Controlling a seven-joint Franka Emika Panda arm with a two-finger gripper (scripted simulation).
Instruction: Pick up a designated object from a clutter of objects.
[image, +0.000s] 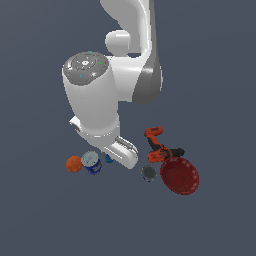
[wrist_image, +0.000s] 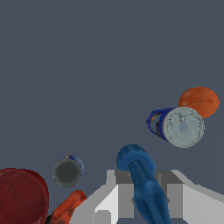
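Between the two pale fingers (wrist_image: 120, 199) of the gripper (wrist_image: 144, 197) lies the tiny blue piece (wrist_image: 142, 183), seen large in the wrist view as a rounded, elongated bright blue shape running out past the fingertips. The jaws stand narrow, one on each side of the blue piece with no clear gap showing, so the gripper appears closed on it; whether the piece is lifted off the floor cannot be told. In the exterior view only a small spot of the blue piece (image: 109, 159) shows, just beside the white gripper body (image: 122, 152), which hides the fingertips.

Near the gripper, on the side of the exterior view's left, stands the blue silver-topped can (image: 91, 162), its pale round top facing the camera; in the wrist view the can (wrist_image: 177, 126) appears a little beyond the fingers. Touching or just beside the can, farther from the gripper, sits the orange ball (image: 74, 163), also visible behind the can in the wrist view (wrist_image: 200, 101).

On the gripper's other side, towards the exterior view's right, lies the small grey round thing (image: 149, 173), near the gripper and apart from it; the wrist view shows it (wrist_image: 68, 171) as a dark grey disc with a blue edge. Beyond it rests the dark red round plate (image: 179, 175), tilted, with the orange-black power drill (image: 159, 146) just beside the plate's rim. Both show partly at the wrist view's edge: plate (wrist_image: 22, 197), drill (wrist_image: 68, 208).
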